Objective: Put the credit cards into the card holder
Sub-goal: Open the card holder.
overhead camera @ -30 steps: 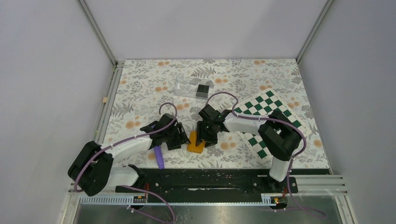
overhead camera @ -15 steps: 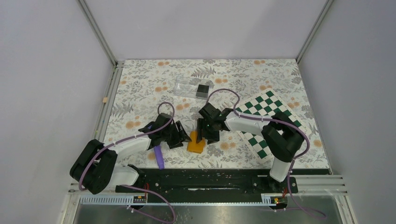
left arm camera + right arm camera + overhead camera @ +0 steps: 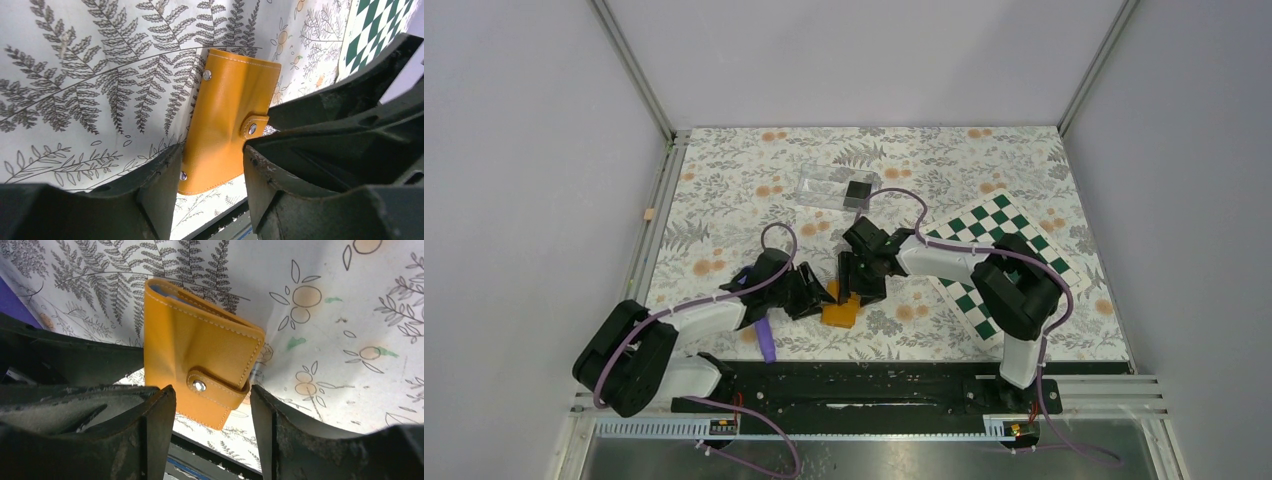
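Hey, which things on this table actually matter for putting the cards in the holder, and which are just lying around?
For the job: orange card holder; black credit cards.
Just lying about: clear plastic box; green checkerboard; purple object.

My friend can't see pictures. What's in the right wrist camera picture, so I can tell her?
A closed orange card holder, its snap strap fastened, lies on the fern-printed table cover. The right gripper hovers over it, jaws open, with its two black fingers on either side of the holder's near end.
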